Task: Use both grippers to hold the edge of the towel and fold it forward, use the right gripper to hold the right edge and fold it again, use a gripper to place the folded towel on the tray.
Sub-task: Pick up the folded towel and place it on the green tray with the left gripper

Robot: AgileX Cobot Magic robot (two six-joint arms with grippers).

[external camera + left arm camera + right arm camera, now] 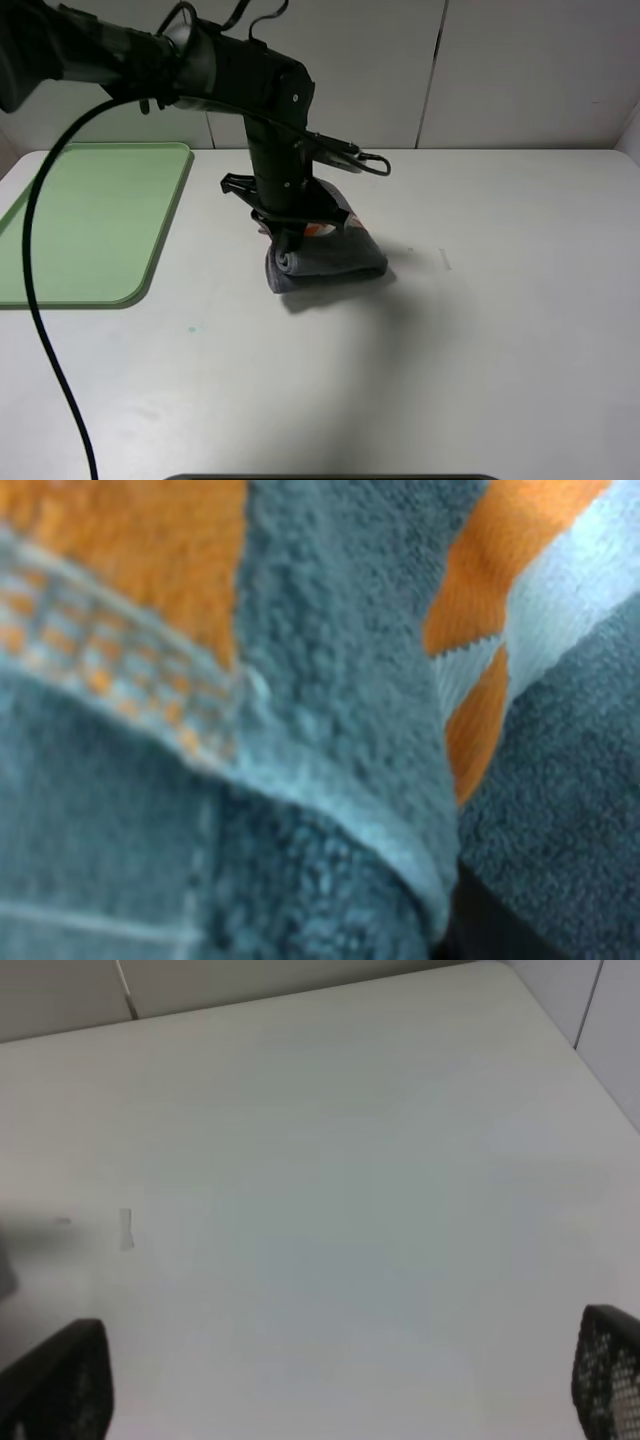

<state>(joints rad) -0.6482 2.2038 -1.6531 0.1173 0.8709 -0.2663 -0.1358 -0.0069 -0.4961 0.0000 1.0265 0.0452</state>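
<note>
Even, bright overhead light is washing the white table [480,330], with the folded dark grey terry towel [330,262] throwing a soft shadow toward the camera. The left wrist view is blurring toward its edges; the right wrist view is looking hazy and pale.

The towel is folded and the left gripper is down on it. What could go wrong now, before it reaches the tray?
1. The left gripper sits only at one end of the folded towel, so the free end may sag and unfold when lifted.
2. The left wrist view shows several loose layers; the jaws may catch only some.
3. The tray lies well aside, so a weak grip could drop it.
</note>
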